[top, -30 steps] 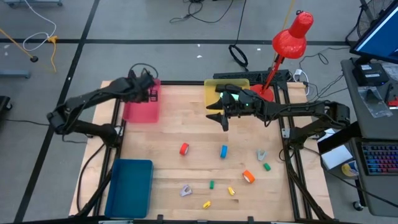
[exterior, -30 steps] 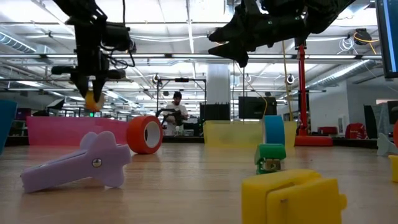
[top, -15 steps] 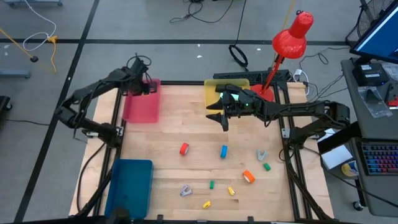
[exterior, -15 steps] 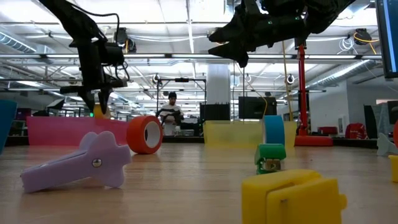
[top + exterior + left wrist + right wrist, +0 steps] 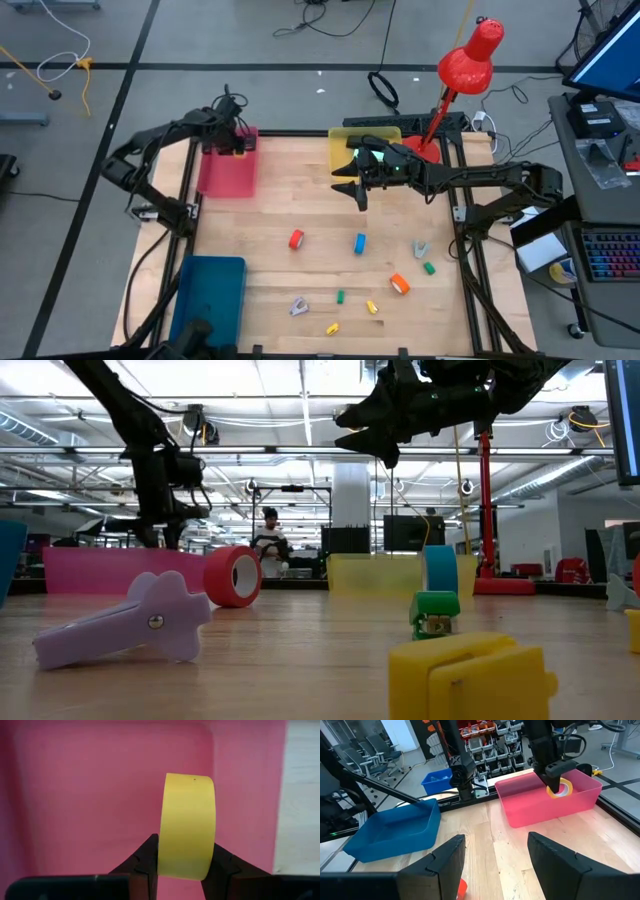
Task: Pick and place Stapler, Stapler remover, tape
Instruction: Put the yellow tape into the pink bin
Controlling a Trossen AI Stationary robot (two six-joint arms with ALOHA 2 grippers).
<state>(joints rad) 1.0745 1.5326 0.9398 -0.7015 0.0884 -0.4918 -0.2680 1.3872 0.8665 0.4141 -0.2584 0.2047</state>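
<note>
The yellow tape roll [image 5: 187, 826] is seen clamped by the left gripper [image 5: 182, 865] over the pink bin [image 5: 90, 795] (hidden from above). The right gripper [image 5: 495, 851] is held open. No writing is legible.

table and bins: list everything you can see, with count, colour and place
pink bin: 1, pink, far left corner
yellow bin: 1, yellow, far middle
blue bin: 1, blue, near left corner
tape: 4; yellow held above the pink bin; red, blue, orange on the table
purple piece: 1, near middle
grey piece: 1, right
small blocks: 2 green, 2 yellow, near half
lamp: 1, red, far right
left gripper: jaws shut on yellow tape
right gripper: jaws open, raised by the yellow bin
</note>
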